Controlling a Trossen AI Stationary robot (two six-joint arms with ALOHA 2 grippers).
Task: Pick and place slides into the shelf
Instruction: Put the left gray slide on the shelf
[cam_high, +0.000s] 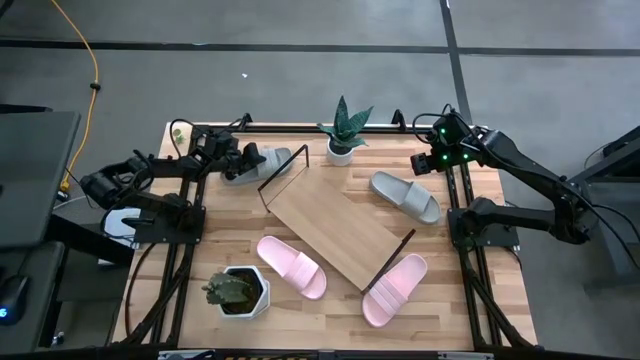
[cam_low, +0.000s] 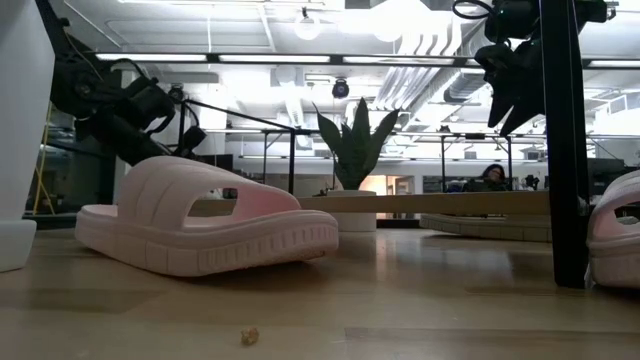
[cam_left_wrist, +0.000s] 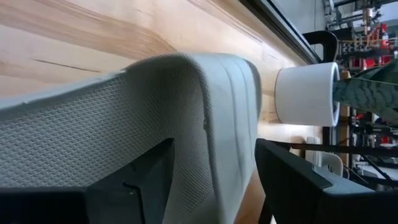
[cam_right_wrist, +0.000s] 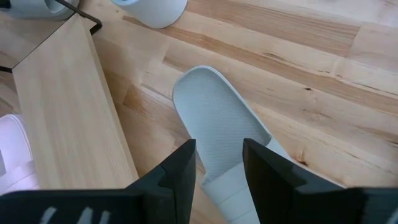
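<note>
While astride 1 grey slide (cam_high: 262, 160), left gripper (cam_high: 243, 158) spread wide, right gripper (cam_high: 432, 160) half-parted, empty.

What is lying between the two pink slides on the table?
In the high view, the shelf's near end with its black wire frame lies between the left pink slide and the right pink slide.

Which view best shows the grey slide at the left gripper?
The left wrist view: the grey slide fills it, its strap between the open left gripper fingers. The high view shows it small; the low and right wrist views don't clearly show it.
</note>
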